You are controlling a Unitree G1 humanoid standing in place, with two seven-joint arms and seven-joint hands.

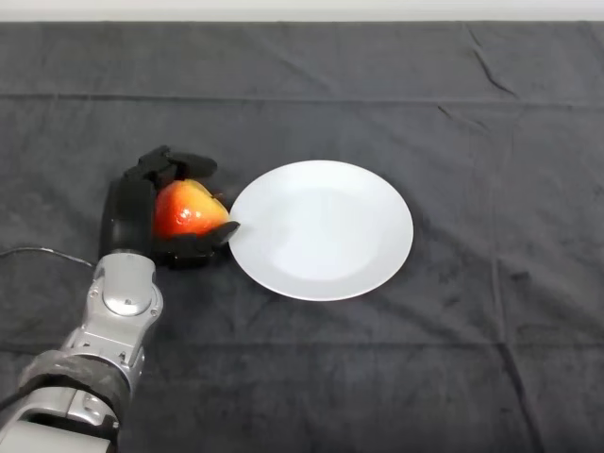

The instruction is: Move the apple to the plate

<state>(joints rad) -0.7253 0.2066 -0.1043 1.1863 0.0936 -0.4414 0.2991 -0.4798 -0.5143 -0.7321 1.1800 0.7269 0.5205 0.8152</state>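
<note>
A red and orange apple (187, 209) sits in my black left hand (132, 217), just left of the white plate (326, 231). Curled fingers wrap over the top of the apple, and the thumb runs under it with its tip touching the plate's left rim. The plate is round and bare, lying flat on the dark cloth at the middle of the view. My silver-grey forearm comes in from the lower left corner. Whether the apple rests on the cloth or is lifted off it I cannot tell.
Wrinkled dark cloth (453, 113) covers the whole table, with a pale strip of wall along the far edge.
</note>
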